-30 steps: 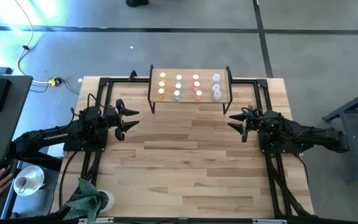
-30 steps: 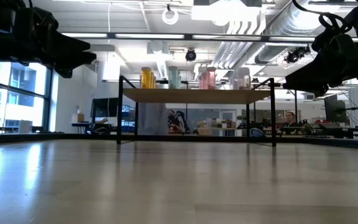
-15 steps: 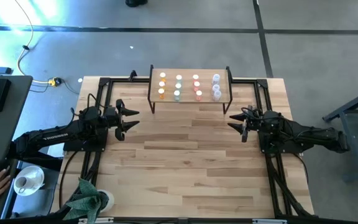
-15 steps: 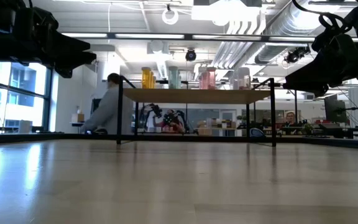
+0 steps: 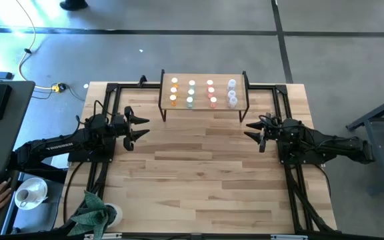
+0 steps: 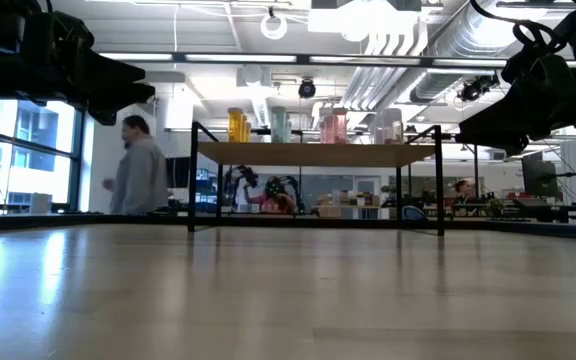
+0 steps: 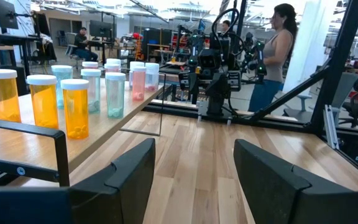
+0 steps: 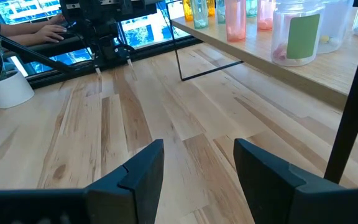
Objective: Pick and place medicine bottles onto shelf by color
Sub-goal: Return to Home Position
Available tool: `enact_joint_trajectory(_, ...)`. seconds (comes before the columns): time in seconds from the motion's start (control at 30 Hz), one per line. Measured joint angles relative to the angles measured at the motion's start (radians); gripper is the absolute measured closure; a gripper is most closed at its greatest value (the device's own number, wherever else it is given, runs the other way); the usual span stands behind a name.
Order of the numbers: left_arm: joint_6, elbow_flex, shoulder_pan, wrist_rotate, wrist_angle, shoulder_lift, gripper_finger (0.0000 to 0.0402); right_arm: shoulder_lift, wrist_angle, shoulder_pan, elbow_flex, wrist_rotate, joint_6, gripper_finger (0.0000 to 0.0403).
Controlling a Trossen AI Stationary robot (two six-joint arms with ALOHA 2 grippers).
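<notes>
A: Wooden surface (image 5: 199, 180) first. What sits closest?
B: Bare planks at the front. Halfway back, the left claw (image 5: 137, 129) hangs above the left side and the right claw (image 5: 251, 131) above the right side, tips pointing inward at each other.
A: Gripping anything?
B: No. Both are released, fingers (image 7: 123, 174) spread wide with nothing between them; each wrist view shows only planks through the gap.
A: And the medicine bottles (image 5: 191, 101)?
B: All on the shelf (image 5: 221, 93), which stands at the far edge of the surface, farther back than both claws and well apart from each. Four columns cross it: orange bottles (image 5: 174, 91) toward the left claw's side, then green bottles (image 5: 191, 84), pink bottles (image 5: 211, 93), and clear bottles (image 5: 232, 93) toward the right claw's side.
A: Upright?
B: Yes, upright, white caps on top.
A: Beyond that?
B: An open workroom, with a person (image 6: 138, 180) past the shelf's left legs in the low view.
</notes>
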Motion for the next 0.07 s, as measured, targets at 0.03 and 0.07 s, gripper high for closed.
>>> enact_joint_trajectory(0.03, 0.0, 0.0, 0.0, 0.0, 0.0, 0.0, 0.0193, 0.0, 0.0, 0.0, 0.0, 0.0, 0.0, 0.0217)
enact_joint_trajectory(0.07, 0.0, 0.0, 0.0, 0.0, 0.0, 0.0, 0.0193, 0.0, 0.0, 0.0, 0.0, 0.0, 0.0, 0.0217)
